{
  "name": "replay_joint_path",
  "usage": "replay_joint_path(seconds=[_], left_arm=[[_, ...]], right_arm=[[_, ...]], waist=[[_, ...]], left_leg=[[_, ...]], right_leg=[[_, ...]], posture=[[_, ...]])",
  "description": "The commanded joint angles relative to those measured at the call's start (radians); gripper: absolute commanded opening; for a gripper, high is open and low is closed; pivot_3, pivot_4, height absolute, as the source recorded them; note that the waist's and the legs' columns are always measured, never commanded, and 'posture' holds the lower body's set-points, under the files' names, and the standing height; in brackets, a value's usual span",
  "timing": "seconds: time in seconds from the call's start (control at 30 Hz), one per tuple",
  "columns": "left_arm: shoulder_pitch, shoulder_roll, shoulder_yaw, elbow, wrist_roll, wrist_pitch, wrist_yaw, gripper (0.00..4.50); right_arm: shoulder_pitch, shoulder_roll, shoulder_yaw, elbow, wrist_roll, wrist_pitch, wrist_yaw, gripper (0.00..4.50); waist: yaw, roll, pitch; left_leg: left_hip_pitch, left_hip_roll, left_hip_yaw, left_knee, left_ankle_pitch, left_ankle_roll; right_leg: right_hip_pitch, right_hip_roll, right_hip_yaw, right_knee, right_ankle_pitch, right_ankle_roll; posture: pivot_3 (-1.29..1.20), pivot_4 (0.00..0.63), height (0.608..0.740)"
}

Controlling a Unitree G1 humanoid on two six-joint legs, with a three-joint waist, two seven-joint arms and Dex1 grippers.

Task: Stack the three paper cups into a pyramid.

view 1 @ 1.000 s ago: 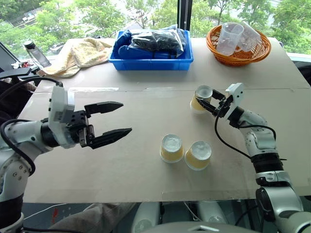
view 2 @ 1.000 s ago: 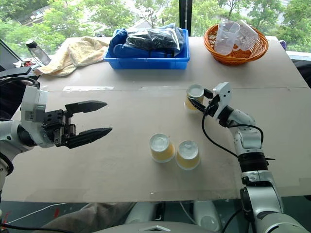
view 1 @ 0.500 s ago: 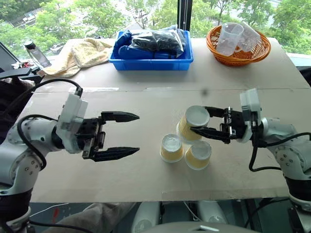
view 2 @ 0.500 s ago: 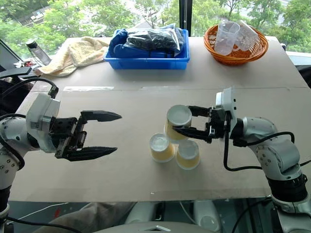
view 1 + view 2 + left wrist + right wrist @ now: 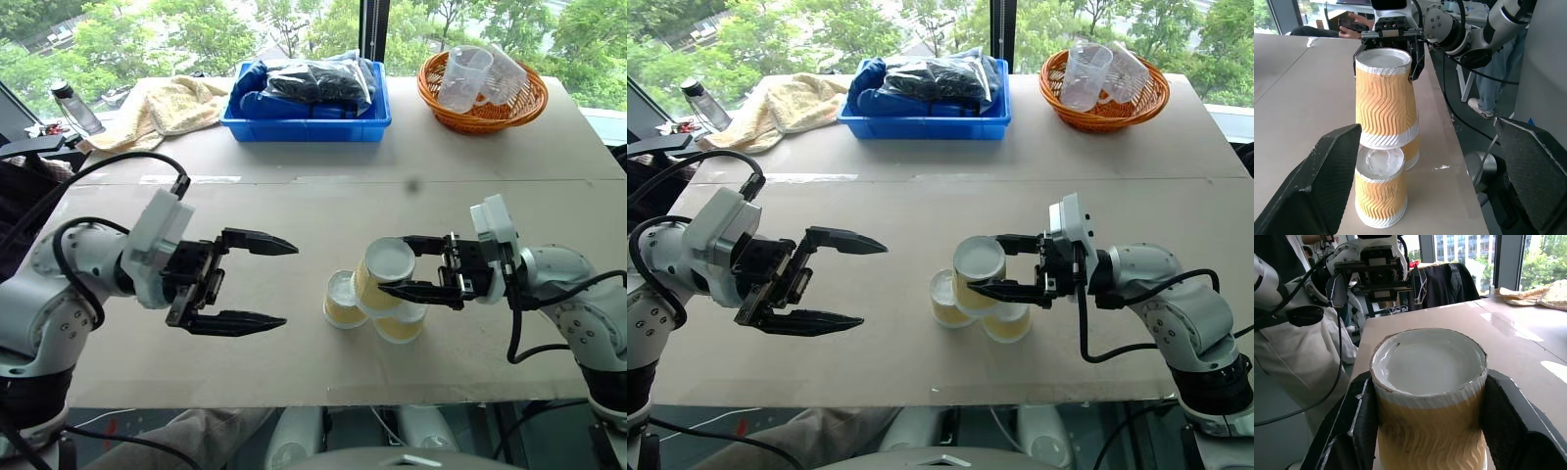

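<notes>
1. since the first earlier frame the right gripper (image 5: 395, 265) has carried its paper cup (image 5: 382, 271) from the far middle of the table back to the other two, and the left gripper (image 5: 282, 283) has drawn closer to them with its fingers turned toward the cups.
2. right gripper is closed on that cup, one black finger on each side near the white base, which faces up; the cup is upside down and slightly tilted.
3. in the left wrist view its rim sits on top of the two lower cups, over the seam between them, so all three make a small stack near the front edge of the table.
4. lower left cup (image 5: 339, 301) and lower right cup (image 5: 400, 323) stand upside down side by side, touching.
5. left gripper hangs wide open and empty, to the left of the stack and apart from it.
6. blue bin (image 5: 309, 125) at the far edge holds dark bagged items.
7. orange basket (image 5: 480, 110) at the far right holds clear plastic cups (image 5: 462, 76).
8. yellow towel (image 5: 157, 110) lies to the left of the bin, and a bottle (image 5: 71, 107) stands beyond it.
9. table (image 5: 294, 215) is tan board; green trees show through the windows behind.
</notes>
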Motion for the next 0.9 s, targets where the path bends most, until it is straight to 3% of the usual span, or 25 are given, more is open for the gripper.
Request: replay_joint_path(seconds=[0.03, 0.17, 0.2, 0.23, 0.33, 0.63, 0.83, 0.9], left_arm=[[-0.015, 0.008, 0.005, -0.023, -0.012, 0.001, 0.006, 4.50], [-0.025, 0.007, 0.002, -0.021, -0.015, 0.008, 0.011, 4.50], [-0.027, 0.008, 0.000, -0.020, -0.015, 0.010, 0.012, 4.50], [-0.027, 0.007, -0.001, -0.019, -0.014, 0.010, 0.012, 4.50], [-0.020, 0.001, 0.005, -0.020, -0.023, 0.017, 0.013, 4.50], [0.010, -0.002, -0.005, -0.005, 0.014, 0.005, 0.021, 4.50], [0.140, -0.041, 0.038, -0.006, 0.071, -0.045, 0.077, 4.50], [0.225, -0.071, 0.071, 0.019, 0.134, -0.076, 0.139, 4.50]], right_arm=[[0.002, -0.013, -0.014, -0.040, 0.019, 0.000, 0.002, 2.12], [0.000, -0.015, -0.016, -0.038, 0.026, 0.011, -0.004, 2.12], [-0.003, -0.013, -0.019, -0.038, 0.036, 0.016, -0.008, 2.93], [-0.006, -0.011, -0.023, -0.039, 0.044, 0.021, -0.013, 3.16], [-0.012, -0.009, -0.034, -0.047, 0.063, 0.029, -0.030, 4.45], [0.069, -0.098, -0.125, -0.092, 0.075, 0.028, -0.035, 4.45], [0.311, -0.181, -0.314, -0.132, 0.082, -0.001, 0.004, 4.45], [0.408, -0.157, -0.394, -0.079, 0.039, -0.058, 0.000, 4.45]], waist=[[-0.001, 0.000, 0.000], [0.000, 0.000, 0.000], [0.000, 0.000, 0.000], [0.000, 0.000, 0.000], [0.000, 0.000, 0.000], [0.004, 0.000, 0.000], [0.013, -0.001, 0.000], [0.015, -0.001, 0.000]], left_leg=[[0.000, 0.000, 0.000, 0.000, 0.000, 0.000], [0.000, 0.000, 0.000, 0.000, 0.000, 0.000], [0.000, 0.000, 0.000, 0.000, 0.000, 0.000], [0.000, 0.000, 0.000, 0.000, 0.000, 0.000], [0.000, 0.000, 0.000, 0.000, 0.000, 0.000], [0.000, 0.000, 0.000, 0.000, 0.000, 0.000], [-0.001, 0.000, 0.000, 0.000, 0.000, 0.000], [-0.001, 0.000, 0.000, 0.000, 0.000, 0.001]], right_leg=[[0.000, 0.000, 0.000, 0.000, 0.000, 0.000], [0.000, 0.000, 0.000, 0.000, 0.000, 0.000], [0.000, 0.000, 0.000, 0.000, 0.000, 0.000], [0.000, 0.000, 0.000, 0.000, 0.000, 0.000], [0.000, 0.000, 0.000, 0.000, 0.000, 0.000], [0.000, 0.000, 0.000, 0.000, 0.000, 0.000], [0.000, 0.000, 0.000, -0.001, 0.000, 0.000], [0.000, 0.000, 0.000, -0.001, 0.000, 0.000]], posture=[[0.00, 0.150, 0.740], [0.00, 0.150, 0.740], [0.00, 0.150, 0.740], [0.00, 0.150, 0.740], [0.00, 0.150, 0.740], [0.00, 0.150, 0.740], [0.00, 0.150, 0.740], [0.00, 0.150, 0.740]])
